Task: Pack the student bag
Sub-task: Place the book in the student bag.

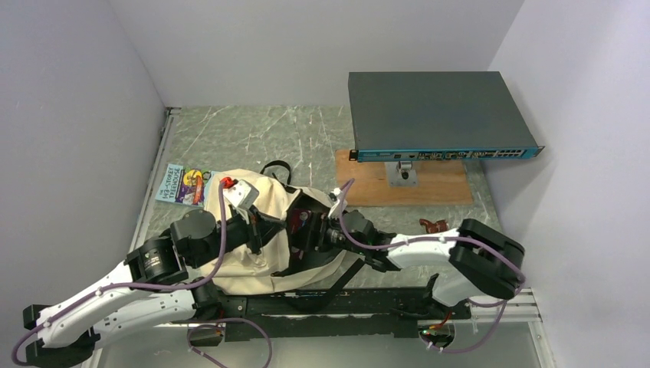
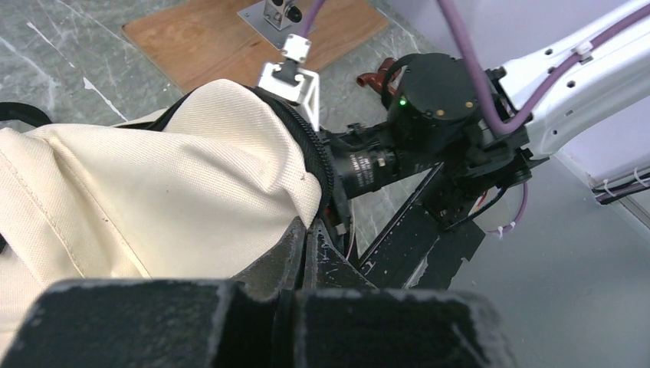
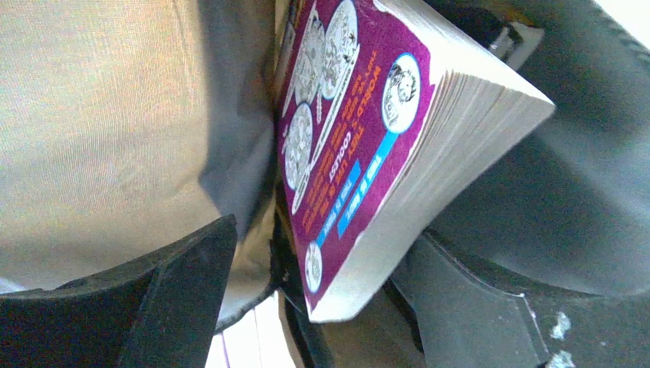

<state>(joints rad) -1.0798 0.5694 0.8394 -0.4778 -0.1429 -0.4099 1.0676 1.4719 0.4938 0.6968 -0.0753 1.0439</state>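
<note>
hard-to-see bits
right gripper (image 1: 309, 230) tips vanish inside the student bag (image 1: 253, 270) mid-frame; purple book (image 3: 360, 153) cover text is blurry, top cut off at the upper edge.

The top camera hung above and behind the arm bases, facing the far wall. From well back it took in the whole table (image 1: 306, 130), near edge to far edge. The left wrist camera sat close against the student bag (image 2: 153, 192), looking across toward the table's right edge and far right corner. With the top view it shared the bag's cream fabric, the right arm (image 2: 567, 84) and the wooden board (image 2: 215, 38) on the table's far right part. The right wrist camera looked from very near into the bag, where a purple book (image 3: 345, 153) filled much of its frame. With the other views it shared the bag's fabric, and with the top view also the book.
</note>
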